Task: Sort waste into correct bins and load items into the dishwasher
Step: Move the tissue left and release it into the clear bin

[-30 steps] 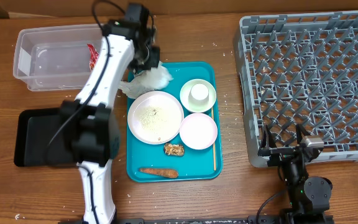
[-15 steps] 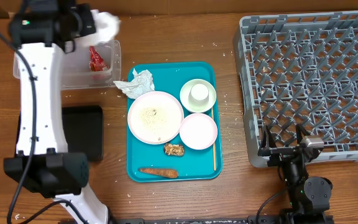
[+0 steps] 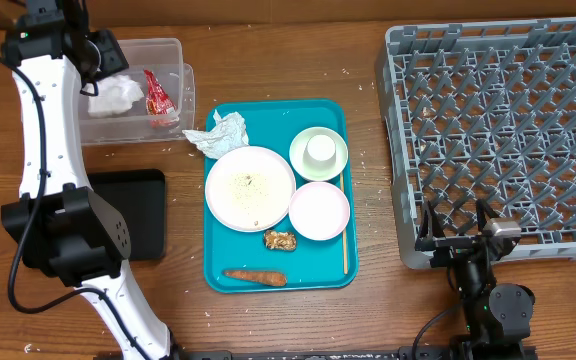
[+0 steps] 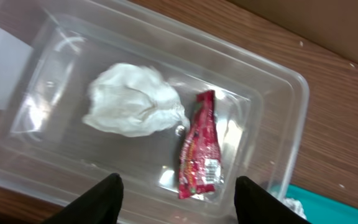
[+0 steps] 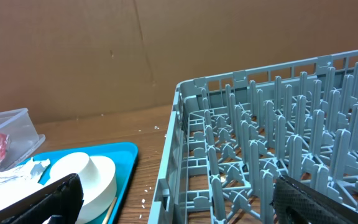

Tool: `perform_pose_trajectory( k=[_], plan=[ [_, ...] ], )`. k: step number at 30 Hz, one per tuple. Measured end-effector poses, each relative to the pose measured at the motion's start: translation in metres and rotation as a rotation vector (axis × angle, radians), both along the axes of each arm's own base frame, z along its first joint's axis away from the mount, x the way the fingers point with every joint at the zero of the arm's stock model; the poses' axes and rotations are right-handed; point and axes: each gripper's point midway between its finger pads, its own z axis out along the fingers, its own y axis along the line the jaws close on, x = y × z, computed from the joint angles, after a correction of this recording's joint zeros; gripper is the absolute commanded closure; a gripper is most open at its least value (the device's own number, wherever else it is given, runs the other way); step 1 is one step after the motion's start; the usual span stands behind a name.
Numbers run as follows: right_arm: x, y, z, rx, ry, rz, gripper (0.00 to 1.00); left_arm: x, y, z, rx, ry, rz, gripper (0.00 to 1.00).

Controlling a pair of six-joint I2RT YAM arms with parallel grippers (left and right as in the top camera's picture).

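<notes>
Left arm (image 3: pixel 40 120) hangs over clear tub (image 3: pixel 174 48), jaws apart

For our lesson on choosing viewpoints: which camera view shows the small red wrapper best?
Left wrist: the red wrapper lies large and unobstructed in the clear tub. Overhead shows it whole but small; right wrist catches only a sliver at the frame's left edge.

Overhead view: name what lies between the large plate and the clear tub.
A crumpled napkin, on the teal tray's corner, between plate and tub; seen overhead.
</notes>
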Motion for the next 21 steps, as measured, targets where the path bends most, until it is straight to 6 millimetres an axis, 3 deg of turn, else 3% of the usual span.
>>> perform_pose_trajectory(
  k=[4, 6, 12, 17, 21],
  plan=[
    [0.000, 0.000, 0.000, 0.000, 0.000, 0.000, 0.00, 0.002, -0.021, 0.003, -0.087, -0.019, -0.079, 0.45],
    [0.000, 0.000, 0.000, 0.000, 0.000, 0.000, 0.00, -0.001, -0.042, 0.005, -0.153, -0.018, -0.165, 0.45],
    [0.000, 0.000, 0.000, 0.000, 0.000, 0.000, 0.00, -0.025, -0.128, 0.008, -0.307, 0.040, -0.440, 0.43],
    [0.000, 0.000, 0.000, 0.000, 0.000, 0.000, 0.00, -0.043, -0.185, -0.008, -0.242, 0.135, -0.565, 0.39],
    [0.000, 0.000, 0.000, 0.000, 0.000, 0.000, 0.00, -0.053, -0.212, -0.033, -0.111, 0.205, -0.611, 0.34]
  ],
)
